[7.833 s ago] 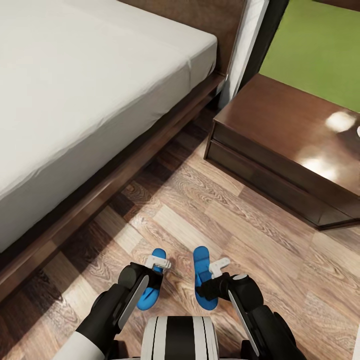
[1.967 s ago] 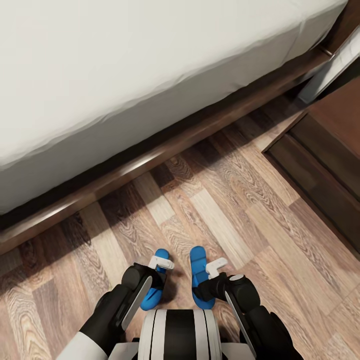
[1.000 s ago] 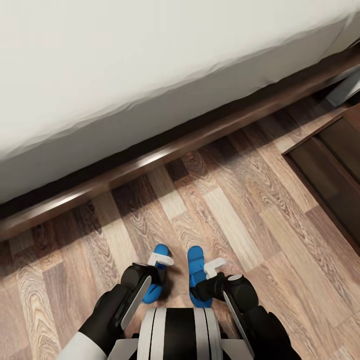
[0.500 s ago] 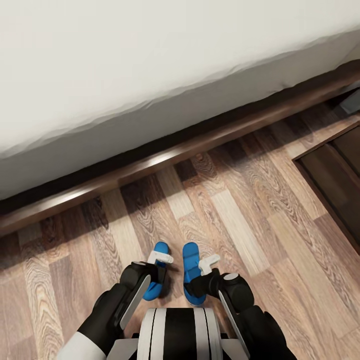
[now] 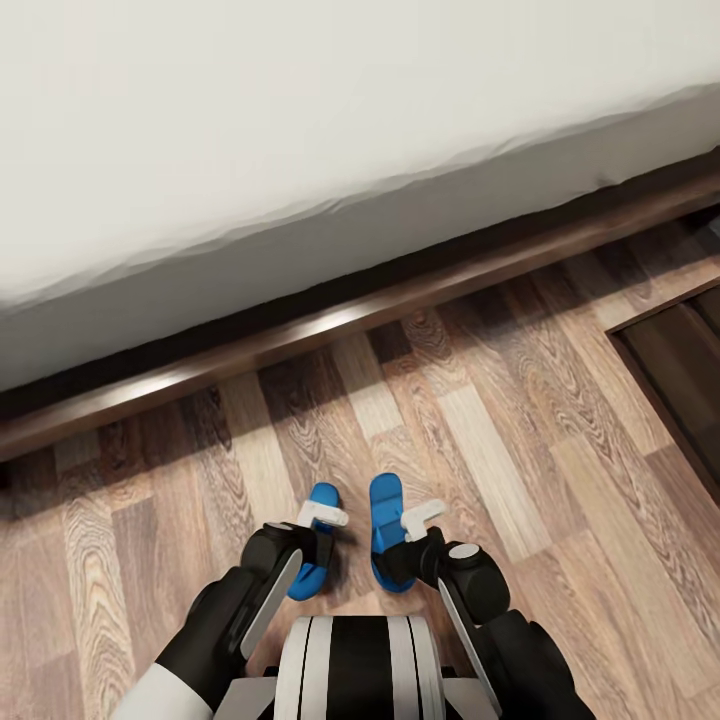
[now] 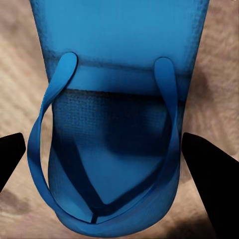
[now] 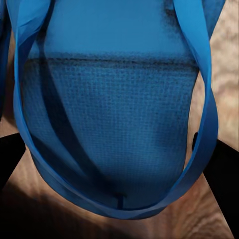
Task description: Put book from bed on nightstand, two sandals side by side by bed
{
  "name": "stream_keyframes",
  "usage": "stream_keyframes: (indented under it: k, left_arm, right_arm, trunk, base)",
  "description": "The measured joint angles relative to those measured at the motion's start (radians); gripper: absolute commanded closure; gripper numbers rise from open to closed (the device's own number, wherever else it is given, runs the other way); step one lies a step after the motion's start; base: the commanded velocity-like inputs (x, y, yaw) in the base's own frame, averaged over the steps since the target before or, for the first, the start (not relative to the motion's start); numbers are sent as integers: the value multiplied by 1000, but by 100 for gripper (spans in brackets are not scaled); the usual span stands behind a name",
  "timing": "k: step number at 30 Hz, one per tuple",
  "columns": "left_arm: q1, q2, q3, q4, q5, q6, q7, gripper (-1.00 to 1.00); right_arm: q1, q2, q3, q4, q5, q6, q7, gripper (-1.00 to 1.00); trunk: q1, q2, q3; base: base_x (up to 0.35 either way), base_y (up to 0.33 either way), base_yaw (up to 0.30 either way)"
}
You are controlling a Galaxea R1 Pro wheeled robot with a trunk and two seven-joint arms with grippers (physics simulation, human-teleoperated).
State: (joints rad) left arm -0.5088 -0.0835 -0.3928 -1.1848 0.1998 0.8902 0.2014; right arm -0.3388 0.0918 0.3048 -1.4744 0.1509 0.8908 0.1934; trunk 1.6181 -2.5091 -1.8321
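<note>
Two blue sandals hang just above the wood floor in front of my trunk, heels toward the bed. My left gripper (image 5: 322, 518) is shut on the left sandal (image 5: 322, 495), and my right gripper (image 5: 422, 518) is shut on the right sandal (image 5: 385, 500). In the left wrist view the sandal (image 6: 119, 50) and its straps lie between the black fingers (image 6: 206, 164) of the left gripper (image 6: 107, 159). The right wrist view has the other sandal (image 7: 114, 124) spanning the right gripper (image 7: 114, 164). The bed's off-white mattress (image 5: 300, 150) and dark frame (image 5: 350, 320) cross the scene ahead. The book is out of view.
The dark nightstand (image 5: 685, 370) juts in at the right edge, close to the bed frame. Brown plank floor (image 5: 500, 440) lies between my grippers and the bed's side rail.
The view has swung left and nearer the bed: the nightstand slid to the right edge and the bed side now runs across. Both sandals stayed in my grippers, the right one closer to the left.
</note>
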Motion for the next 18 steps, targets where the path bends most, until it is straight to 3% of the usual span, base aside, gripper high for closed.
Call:
stream_keyframes:
  k: [18]
  left_arm:
    - [0, -3, 2, -13, 1, -8, 1, 100]
  right_arm:
    - [0, 0, -2, 11, -17, -1, 3, 100]
  trunk:
    - [0, 0, 0]
  base:
    - [0, 0, 134]
